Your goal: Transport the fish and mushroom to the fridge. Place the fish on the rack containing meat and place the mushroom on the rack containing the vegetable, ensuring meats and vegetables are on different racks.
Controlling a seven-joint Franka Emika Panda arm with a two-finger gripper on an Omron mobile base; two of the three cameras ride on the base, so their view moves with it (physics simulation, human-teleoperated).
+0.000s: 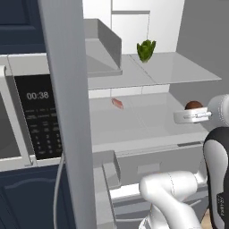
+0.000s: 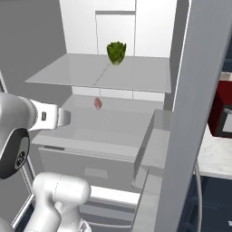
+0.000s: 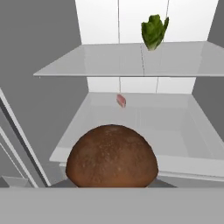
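**Desk:** What have you got in front of you?

**Me:** Open fridge. In the hand view the mushroom (image 3: 112, 156) sits low and central, a brown speckled dome right at the camera, so I read the jaws as closed on it. The fingertips themselves are hidden behind the cap. From the left base view I see the gripper (image 1: 193, 112) at the right edge, level with the lower rack, with the brown cap (image 1: 193, 105) poking up just behind the white hand.

**Desk:** And the racks?

**Me:** Two of them. The upper rack (image 3: 109, 61) carries the green leafy vegetable (image 3: 153, 31), standing toward the back, right of centre in the hand view. The lower rack (image 3: 144, 127) carries a small pink piece of meat (image 3: 121, 100), also near the back wall, well apart from the vegetable and a level below it.

**Desk:** Where is the mushroom against those?

**Me:** In front of the lower rack's near edge, held in the air, below the upper rack. It touches neither rack as far as I can tell.

**Desk:** Anything else?

**Me:** The fridge door (image 1: 67, 112) stands open as a tall grey slab on the left of the left base view, with a microwave (image 1: 31, 116) behind it. In the right base view the arm (image 2: 45, 118) reaches in from the left.
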